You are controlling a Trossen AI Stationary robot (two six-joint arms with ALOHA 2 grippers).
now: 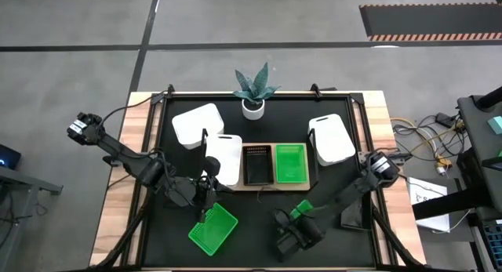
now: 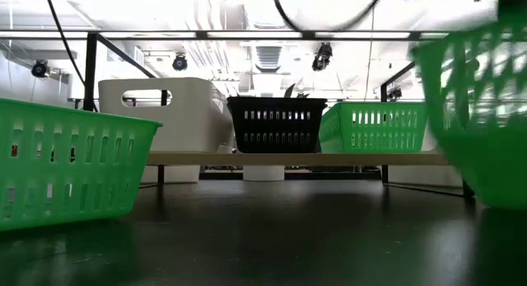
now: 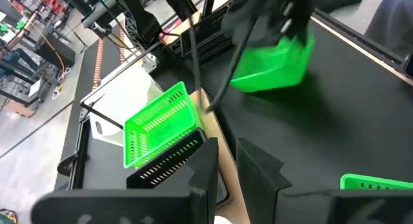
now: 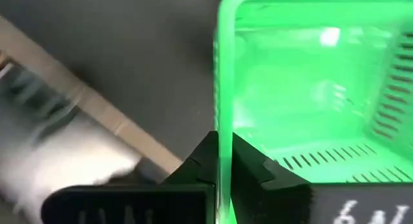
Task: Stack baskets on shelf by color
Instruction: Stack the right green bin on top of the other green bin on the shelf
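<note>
On the wooden shelf point(image 1: 271, 183) stand a white basket point(image 1: 223, 158), a black basket point(image 1: 257, 164) and a green basket point(image 1: 291, 162), side by side on their bottoms. A second green basket point(image 1: 213, 229) sits on the black mat at the near left. My right gripper point(image 1: 298, 219) is at the near right of the mat, shut on a third green basket point(image 4: 310, 88), which also shows in the low view point(image 2: 482, 113). My left gripper point(image 1: 205, 192) hovers between the shelf and the loose green basket, its fingers point(image 3: 210, 162) close together with nothing between them. My right gripper pinches one side wall of the green basket at its rim point(image 4: 219, 124), one finger inside the basket and one outside. The fingers come from above, pointing steeply down. The basket hangs tilted below them and looks lifted off the mat.
Two larger white baskets rest on the mat, one at the far left point(image 1: 198, 125) and one at the far right point(image 1: 331, 139). A white plant pot point(image 1: 252, 107) stands behind the shelf. There is open mat between the shelf and the near edge.
</note>
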